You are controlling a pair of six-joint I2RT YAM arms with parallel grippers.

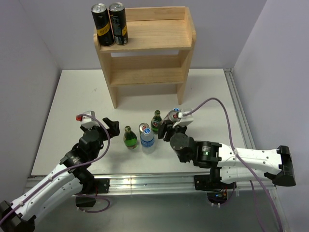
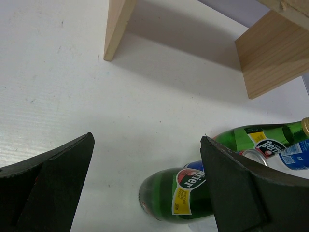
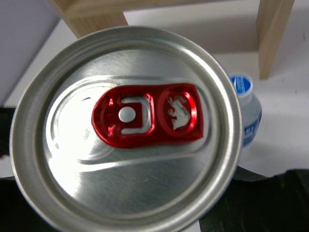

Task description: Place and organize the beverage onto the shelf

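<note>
— What does the right wrist camera give of the can [image 3: 125,140]?
— Its lid alone. The body is hidden beneath, and the lid covers most of the right hand [image 1: 172,123]. Only dark bits of its fingers [image 3: 275,203] show, so whether they press the can I cannot tell.
— And beyond it?
— A blue-capped bottle [image 3: 245,106], half behind the rim. The shelf [image 3: 273,34] ahead is cut by the top edge.
— The left hand [image 2: 147,137]?
— Its fingers [image 2: 48,183] run off the bottom edge. The right finger hides part of a green bottle [image 2: 169,193]. Farther that side a second green bottle [image 2: 256,137] leaves the frame, and a silver rim [image 2: 255,153] is mostly covered.
</note>
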